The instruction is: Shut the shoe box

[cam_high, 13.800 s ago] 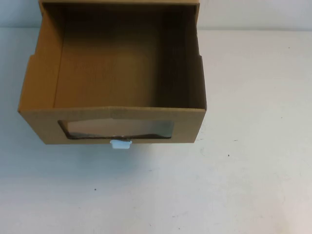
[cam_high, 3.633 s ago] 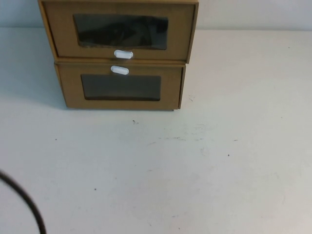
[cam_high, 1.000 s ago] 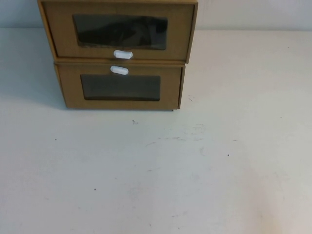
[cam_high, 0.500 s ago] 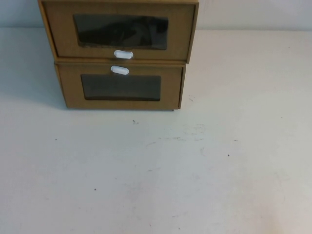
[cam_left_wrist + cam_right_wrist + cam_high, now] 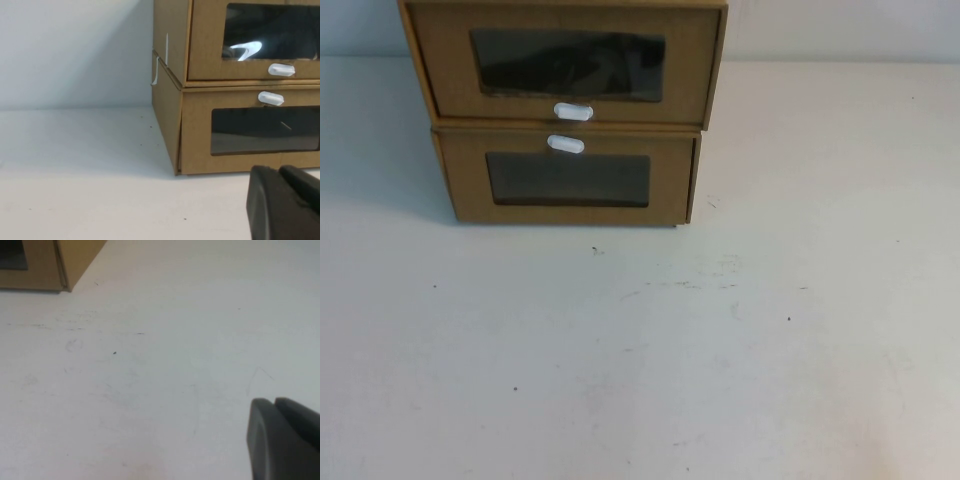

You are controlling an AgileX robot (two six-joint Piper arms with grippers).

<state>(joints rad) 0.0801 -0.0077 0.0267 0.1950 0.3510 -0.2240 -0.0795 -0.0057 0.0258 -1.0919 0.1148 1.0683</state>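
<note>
Two brown cardboard drawer boxes stand stacked at the far left of the white table. The upper one is the shoe box (image 5: 690,70), with a clear window and a white pull tab (image 5: 573,111) below it; its drawer sits flush, pushed in. It also shows in the left wrist view (image 5: 207,45). My left gripper (image 5: 277,172) is shut and empty, low over the table in front of the boxes, apart from them. My right gripper (image 5: 274,402) is shut and empty over bare table to the right of the boxes. Neither gripper shows in the high view.
The lower box (image 5: 670,185) has its white tab (image 5: 565,144) above its window and is also shut; its corner shows in the right wrist view (image 5: 75,260). A pale wall rises behind the boxes. The white table (image 5: 720,350) spreads in front and to the right.
The shoe box drawer, pulled far out 13.8 s ago, is now pushed in flush. A black cable at the lower left 3.6 s ago has left the view. Nothing has moved in the last second.
</note>
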